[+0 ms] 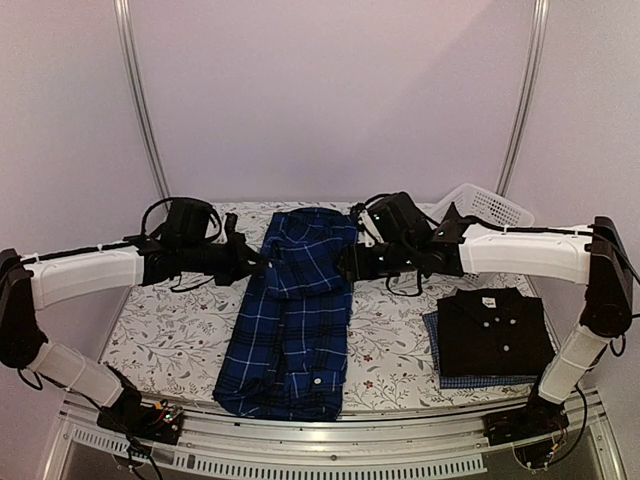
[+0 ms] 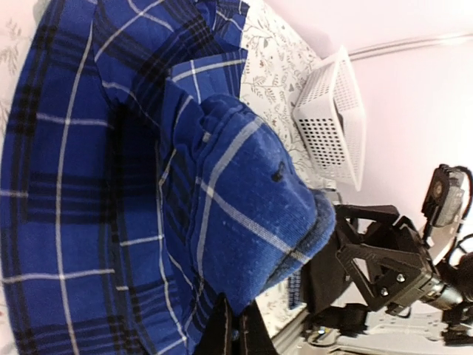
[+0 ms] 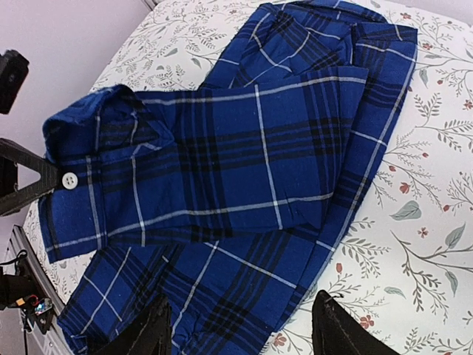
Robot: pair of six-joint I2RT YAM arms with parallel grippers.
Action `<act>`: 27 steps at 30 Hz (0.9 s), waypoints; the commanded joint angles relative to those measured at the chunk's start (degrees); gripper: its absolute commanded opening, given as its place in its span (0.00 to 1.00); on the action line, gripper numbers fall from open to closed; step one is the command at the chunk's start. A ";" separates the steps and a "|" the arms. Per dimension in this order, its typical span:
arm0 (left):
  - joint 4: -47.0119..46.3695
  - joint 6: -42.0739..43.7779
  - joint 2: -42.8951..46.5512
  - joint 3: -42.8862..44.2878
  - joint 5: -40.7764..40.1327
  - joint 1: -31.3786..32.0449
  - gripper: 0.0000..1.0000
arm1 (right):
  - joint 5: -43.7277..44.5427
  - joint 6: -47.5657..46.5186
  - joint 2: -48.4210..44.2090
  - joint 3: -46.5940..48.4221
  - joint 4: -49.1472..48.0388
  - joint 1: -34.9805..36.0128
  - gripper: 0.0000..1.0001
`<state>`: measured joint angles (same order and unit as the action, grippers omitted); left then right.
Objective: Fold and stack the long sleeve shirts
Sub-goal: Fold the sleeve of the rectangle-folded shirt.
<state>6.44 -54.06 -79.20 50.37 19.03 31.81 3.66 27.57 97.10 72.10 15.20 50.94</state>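
Note:
The dark blue plaid shirt (image 1: 290,320) lies lengthwise down the middle of the table, its sides folded in; it also shows in the left wrist view (image 2: 111,185) and the right wrist view (image 3: 244,170). My left gripper (image 1: 255,263) is at its left edge, shut (image 2: 238,333) on a raised fold of the plaid cloth. My right gripper (image 1: 348,262) is at its right edge, open (image 3: 240,333) well above the cloth and holding nothing. The black shirt (image 1: 495,325) lies folded at front right on the folded fine blue check shirt (image 1: 470,381).
A white lattice basket (image 1: 488,205) stands at the back right corner and shows in the left wrist view (image 2: 332,126). The floral tablecloth (image 1: 170,330) covers the table. A metal rail (image 1: 330,440) runs along the front edge.

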 commanded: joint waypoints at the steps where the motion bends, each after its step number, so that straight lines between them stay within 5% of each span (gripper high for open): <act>1: -14.08 -15.94 4.84 -9.43 8.45 -2.92 0.00 | -3.04 -0.68 2.08 1.60 -3.13 -0.18 0.63; 8: -18.05 -28.21 13.14 -20.86 6.05 -4.99 0.00 | -5.54 -0.37 5.86 2.15 -4.73 -0.22 0.63; 17: -2.39 -23.84 22.19 -23.95 1.86 -3.43 0.00 | -5.86 -1.23 10.08 4.78 -4.83 -0.22 0.63; 27: 1.70 -27.68 27.52 -31.38 -6.17 7.61 0.00 | -6.86 -3.20 13.55 8.90 -3.76 -0.22 0.63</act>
<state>5.58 -79.64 -53.06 21.34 17.23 35.20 -2.31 25.87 108.60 78.41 11.51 50.94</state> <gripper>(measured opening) 0.010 0.631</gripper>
